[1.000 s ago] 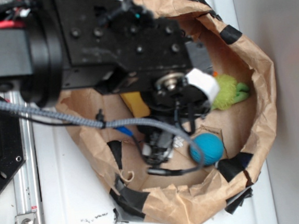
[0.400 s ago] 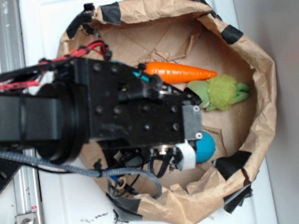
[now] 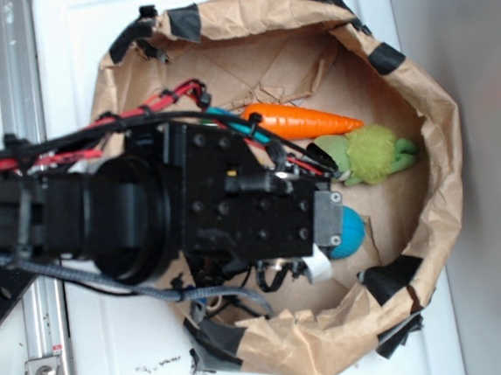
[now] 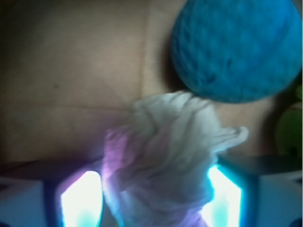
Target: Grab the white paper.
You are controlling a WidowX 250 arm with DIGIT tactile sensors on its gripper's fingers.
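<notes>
Two glowing fingers [image 4: 80,198] at the bottom of the wrist view, one on each side, with the white paper [image 4: 165,165] filling the gap between them. Gripper [image 4: 154,201] closed around that wad, pads pressed to both its flanks as far as the blur allows. Just beyond the paper's top edge, one blue ball [image 4: 236,47], touching or nearly so. Underneath, brown paper floor. From the exterior view: one black arm [image 3: 147,214] reaching down into one brown paper bag [image 3: 439,136] patched with black tape, white paper hidden beneath the arm. Inside the bag: one blue ball beside the wrist, one orange carrot [image 3: 297,120], one green plush toy [image 3: 371,155] next to the carrot.
</notes>
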